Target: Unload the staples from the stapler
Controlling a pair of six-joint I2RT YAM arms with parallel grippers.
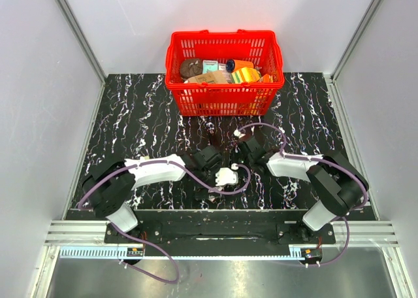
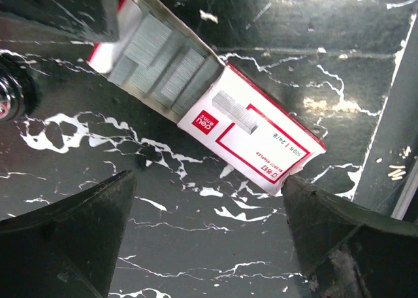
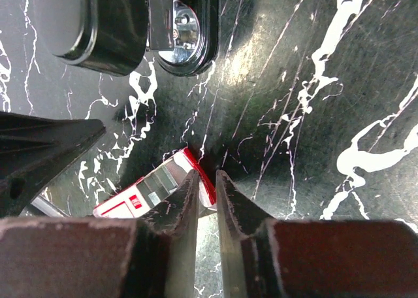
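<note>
At the near edge of the desk [image 1: 130, 115], I have both arms folded inward, their wrists crowded together at centre. The left end effector [image 2: 209, 180] stands wide open, the staple box [image 2: 261, 141] ahead of its fingers, the near corner meeting the right-hand fingertip. The box lies slantwise on the marble, its tray partly out of the sleeve and packed with grey staples [image 2: 163, 56]. The tray's far end is cut off under a dark shape I cannot identify from the left wrist.

The right end effector [image 3: 207, 175] has its fingers almost together, with the box's red edge in the slit between them. Just beyond those tips lies the black stapler [image 3: 111, 30], a chrome part showing and its upper end cropped by the frame. Whether staples sit inside it, I cannot tell. From overhead the stapler is lost among black wrists and dark marble, and only the box shows white.

Open marble runs to both side walls and back to the red basket [image 1: 222, 95], packed with goods at the far edge.
</note>
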